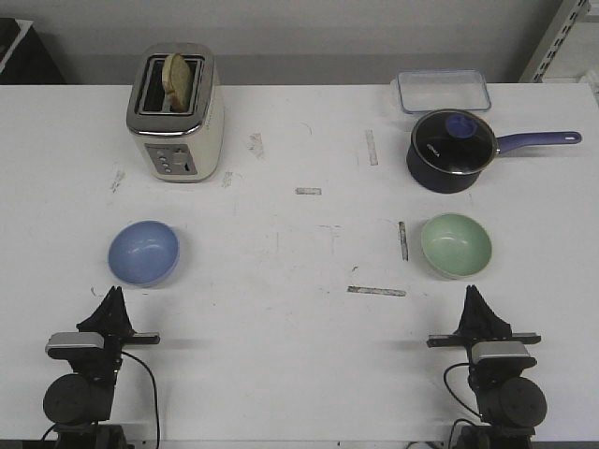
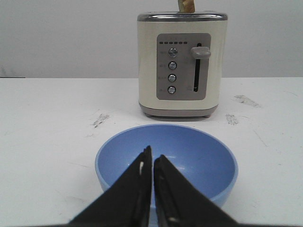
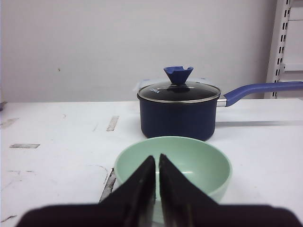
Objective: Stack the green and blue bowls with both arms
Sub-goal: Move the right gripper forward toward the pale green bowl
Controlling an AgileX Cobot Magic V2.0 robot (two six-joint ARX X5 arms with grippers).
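Note:
The blue bowl [image 1: 143,253] sits upright on the left half of the white table, and the left wrist view shows the blue bowl [image 2: 189,151] just beyond my fingertips. My left gripper [image 1: 114,293] rests near the front edge, shut and empty; in its wrist view the left gripper [image 2: 152,158] has its tips almost touching. On the right stands the green bowl [image 1: 456,245], the same green bowl [image 3: 189,163] showing behind the closed tips in the right wrist view. My right gripper [image 1: 473,292] is shut with nothing in it, the right gripper [image 3: 156,160] pointing at that bowl.
A cream toaster [image 1: 174,112] with bread in it stands at the back left. A dark blue lidded saucepan [image 1: 451,150] with a long handle and a clear lidded box [image 1: 443,92] stand at the back right. Tape strips [image 1: 376,291] mark the white table [image 1: 299,374].

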